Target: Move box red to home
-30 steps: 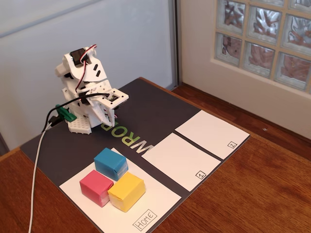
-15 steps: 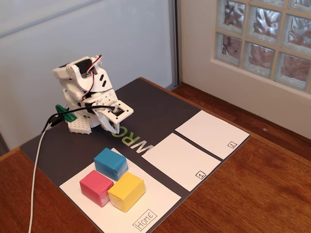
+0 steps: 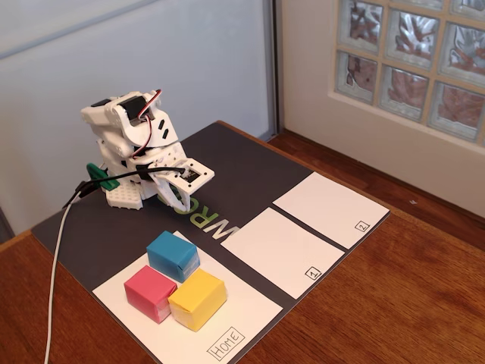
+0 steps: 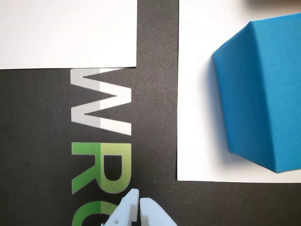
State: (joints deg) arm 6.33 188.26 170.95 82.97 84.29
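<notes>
The red box (image 3: 149,293) sits on the white "Home" sheet (image 3: 242,322) in the fixed view, touching a blue box (image 3: 173,255) and a yellow box (image 3: 198,299). The white arm is folded back at the mat's far left, its gripper (image 3: 182,199) pointing down over the dark mat, apart from the boxes. In the wrist view the gripper (image 4: 139,201) is shut and empty, its tips together above the "WRO" lettering (image 4: 101,146). The blue box (image 4: 263,94) shows at the right on the white sheet. The red box is out of the wrist view.
Two white sheets marked "1" (image 3: 276,250) and "2" (image 3: 330,208) lie on the dark mat (image 3: 242,163). A white cable (image 3: 57,265) runs off the mat's left edge. A wall and glass-block window stand behind the wooden table (image 3: 394,303).
</notes>
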